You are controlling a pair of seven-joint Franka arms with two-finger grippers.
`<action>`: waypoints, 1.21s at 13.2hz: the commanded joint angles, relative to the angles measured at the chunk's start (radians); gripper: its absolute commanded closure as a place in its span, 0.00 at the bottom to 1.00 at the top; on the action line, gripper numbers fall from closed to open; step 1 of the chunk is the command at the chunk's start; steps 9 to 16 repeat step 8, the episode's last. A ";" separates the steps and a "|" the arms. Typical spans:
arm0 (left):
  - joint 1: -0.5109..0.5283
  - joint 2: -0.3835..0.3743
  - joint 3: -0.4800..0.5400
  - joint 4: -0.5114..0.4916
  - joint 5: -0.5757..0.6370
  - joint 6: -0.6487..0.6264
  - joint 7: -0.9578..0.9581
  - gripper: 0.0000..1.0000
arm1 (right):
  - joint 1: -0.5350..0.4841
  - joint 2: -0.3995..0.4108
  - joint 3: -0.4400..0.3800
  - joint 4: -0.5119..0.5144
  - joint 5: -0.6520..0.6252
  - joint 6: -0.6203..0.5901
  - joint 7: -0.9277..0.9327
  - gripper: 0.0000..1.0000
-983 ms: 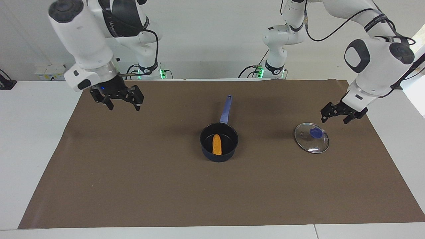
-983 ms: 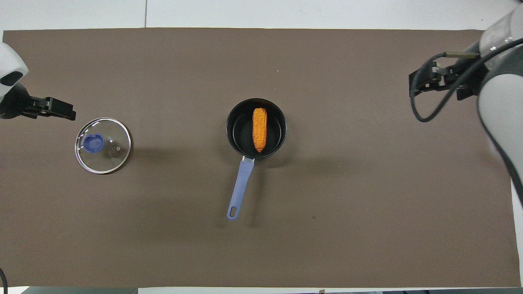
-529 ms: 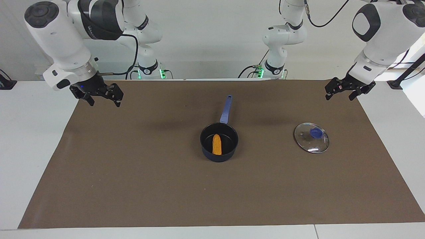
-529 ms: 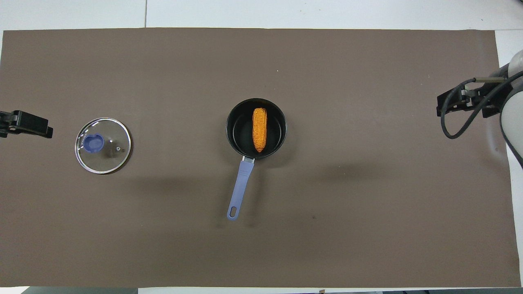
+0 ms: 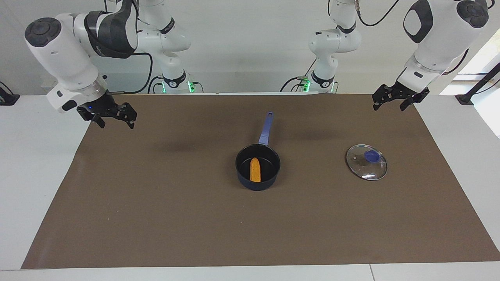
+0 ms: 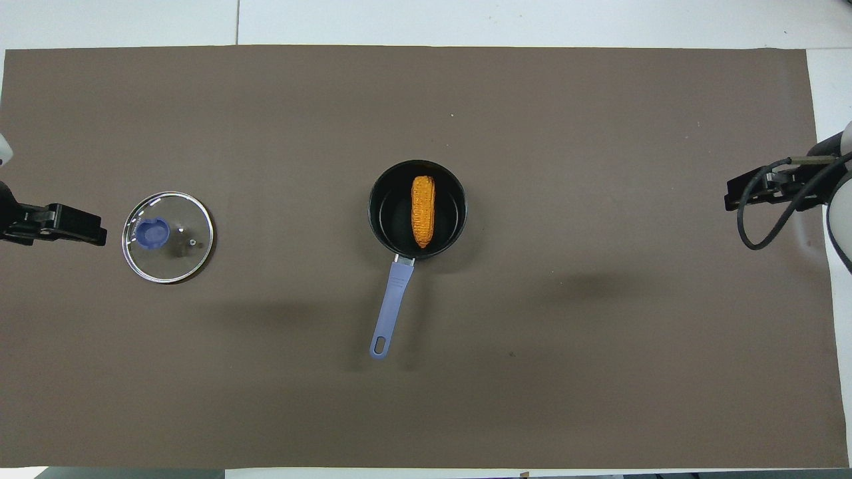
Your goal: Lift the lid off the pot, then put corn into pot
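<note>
Both arms had withdrawn since the earlier frames, swinging out toward the ends of the counter, while the pot, corn and lid had not shifted. The left tool [image 5: 394,98] hung in the air over the middle of the mat's edge at the left arm's end, with its fingers spread and nothing between them. The right tool [image 5: 111,115] hung over the mat's edge at the right arm's end, likewise spread and empty.

The lid [image 5: 366,162] lay flat on the brown mat [image 5: 156,218], knob up, well apart from the pot [image 5: 258,167] toward the left arm's end of the counter. The pot stood near the middle of the mat, its handle [image 5: 266,128] pointing toward the robots. The corn [image 5: 255,169] lay inside the pot on its black floor, lengthwise in line with the handle.

Judged from this layout, both steps of the task were complete: the lid was off and the corn was in the pot. Only parking the arms appeared to remain.

Open room was ample. The pot and lid sat well inside the mat's edges, and neither tool was over either object. The white counter [image 5: 35,164] showed past the mat at both ends.
</note>
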 commanded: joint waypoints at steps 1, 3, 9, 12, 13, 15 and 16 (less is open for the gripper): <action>-0.045 -0.003 0.017 0.036 0.007 -0.021 -0.022 0.00 | -0.012 -0.026 0.004 -0.024 0.009 -0.001 -0.034 0.00; -0.046 -0.004 0.016 0.043 0.007 -0.040 -0.022 0.00 | -0.020 -0.031 0.003 -0.022 0.012 -0.014 -0.031 0.00; -0.043 -0.007 0.011 0.037 0.005 -0.039 -0.021 0.00 | -0.034 -0.049 0.003 0.002 0.009 -0.017 -0.032 0.00; -0.043 -0.007 0.011 0.037 0.005 -0.039 -0.021 0.00 | -0.034 -0.049 0.003 0.002 0.009 -0.017 -0.032 0.00; -0.043 -0.007 0.011 0.037 0.005 -0.039 -0.021 0.00 | -0.034 -0.049 0.003 0.002 0.009 -0.017 -0.032 0.00; -0.043 -0.007 0.011 0.037 0.005 -0.039 -0.021 0.00 | -0.034 -0.049 0.003 0.002 0.009 -0.017 -0.032 0.00; -0.043 -0.007 0.011 0.037 0.005 -0.039 -0.021 0.00 | -0.034 -0.049 0.003 0.002 0.009 -0.017 -0.032 0.00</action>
